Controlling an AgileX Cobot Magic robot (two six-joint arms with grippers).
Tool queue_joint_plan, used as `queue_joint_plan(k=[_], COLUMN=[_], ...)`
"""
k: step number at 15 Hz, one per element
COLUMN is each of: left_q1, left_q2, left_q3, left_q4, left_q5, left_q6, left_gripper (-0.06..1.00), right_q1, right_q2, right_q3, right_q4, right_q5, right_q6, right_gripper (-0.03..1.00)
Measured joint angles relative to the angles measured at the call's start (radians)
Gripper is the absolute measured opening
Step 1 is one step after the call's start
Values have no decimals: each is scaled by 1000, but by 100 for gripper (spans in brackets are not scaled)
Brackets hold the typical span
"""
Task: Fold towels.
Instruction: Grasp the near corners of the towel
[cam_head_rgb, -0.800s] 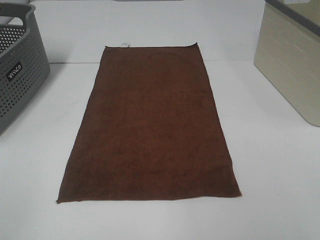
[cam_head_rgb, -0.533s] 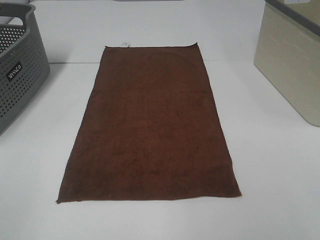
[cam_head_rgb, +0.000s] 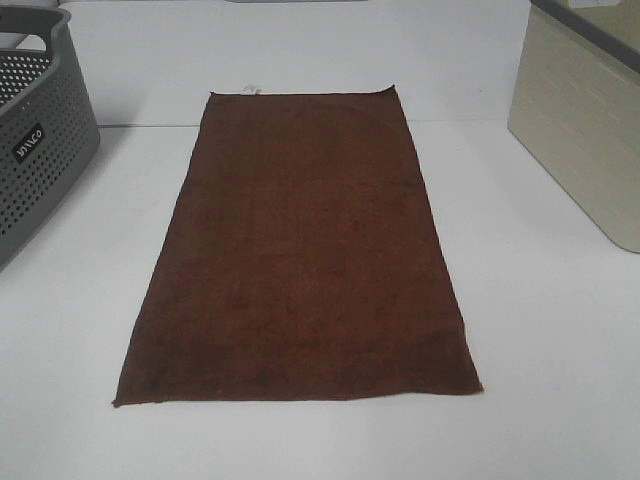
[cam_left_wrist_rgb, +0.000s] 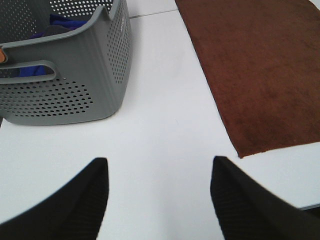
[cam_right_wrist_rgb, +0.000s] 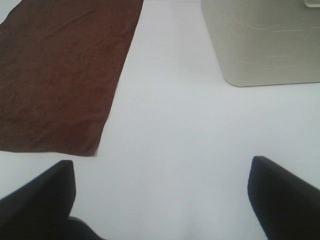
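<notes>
A dark reddish-brown towel (cam_head_rgb: 300, 250) lies flat and unfolded along the middle of the white table, with a small white tag (cam_head_rgb: 251, 90) at its far short edge. Neither arm shows in the exterior high view. In the left wrist view my left gripper (cam_left_wrist_rgb: 157, 172) hangs open over bare table, and the towel's near corner (cam_left_wrist_rgb: 241, 154) lies beyond it, apart from its fingers. My right gripper (cam_right_wrist_rgb: 160, 172) stands wide open above bare table, with the towel's other near corner (cam_right_wrist_rgb: 94, 150) a little ahead of one black finger (cam_right_wrist_rgb: 40, 195). Nothing is held.
A grey perforated basket (cam_head_rgb: 35, 150) stands at the left edge; the left wrist view shows blue cloth (cam_left_wrist_rgb: 65, 22) inside this basket (cam_left_wrist_rgb: 75, 85). A beige bin (cam_head_rgb: 585, 130) stands at the right (cam_right_wrist_rgb: 260, 40). White table (cam_head_rgb: 540, 330) surrounds the towel.
</notes>
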Motion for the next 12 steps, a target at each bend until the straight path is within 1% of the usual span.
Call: queue_joint_plan(k=[12], left_q1=[0], left_q2=[0], left_q3=[0], left_q4=[0], left_q5=[0], left_q6=[0], left_gripper=[58], right_q1=[0], right_q2=[0], right_q3=[0], right_q4=[0], right_q5=[0], right_q6=[0], right_gripper=[88])
